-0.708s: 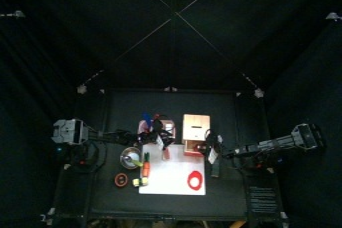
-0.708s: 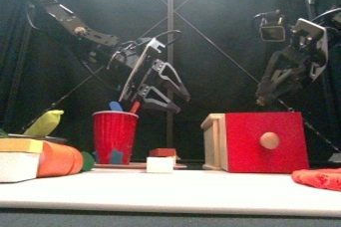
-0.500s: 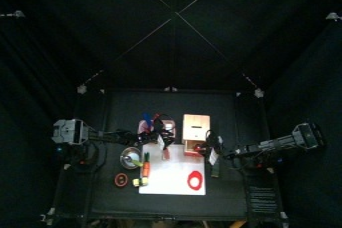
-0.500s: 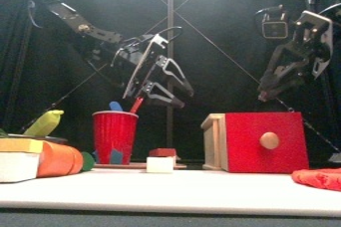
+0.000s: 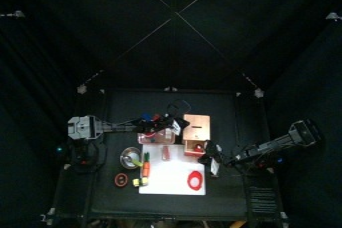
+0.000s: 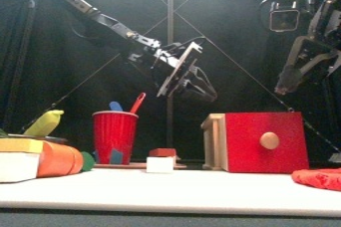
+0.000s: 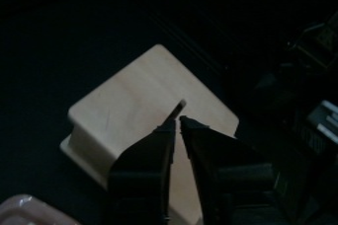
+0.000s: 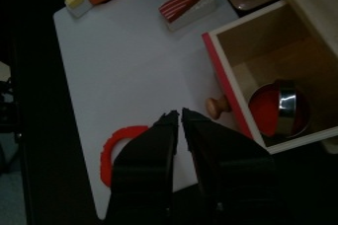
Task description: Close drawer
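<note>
1. The drawer (image 6: 256, 142) stands behind the white sheet (image 5: 171, 177) toward the right of the tabletop (image 5: 114, 112). Seen from the front it is a tan wooden box with a red front panel and a round wooden knob (image 6: 270, 140).
2. In the right wrist view the red-fronted tray (image 8: 280, 66) is pulled out from the box, and a shiny round metal object (image 8: 282, 106) lies inside it.
3. The left hand (image 6: 186, 70) hangs in the air above and to the left of the drawer, clear of it. In the left wrist view its 2 jaws are pressed together with nothing between them, and the tan top of the box (image 7: 148, 106) lies below them.
4. The right hand (image 8: 181, 118) is also pressed together and holds nothing. It hovers over the white sheet just beside the knob (image 8: 216, 105), near a red ring (image 8: 126, 153). In the front view the right arm (image 6: 309, 42) hangs high at the right, above the drawer.
5. A red cup (image 6: 115, 136) with a blue and a red utensil in it stands on the left of the tabletop.
6. A small red-and-white block (image 6: 162, 159) lies between the cup and the drawer.
7. A stack of coloured toy pieces (image 6: 38, 156) sits at the far left, with a yellow-green piece (image 6: 44, 123) in a metal bowl behind it.
8. A red flat piece (image 6: 317, 178) lies at the front right edge.
</note>
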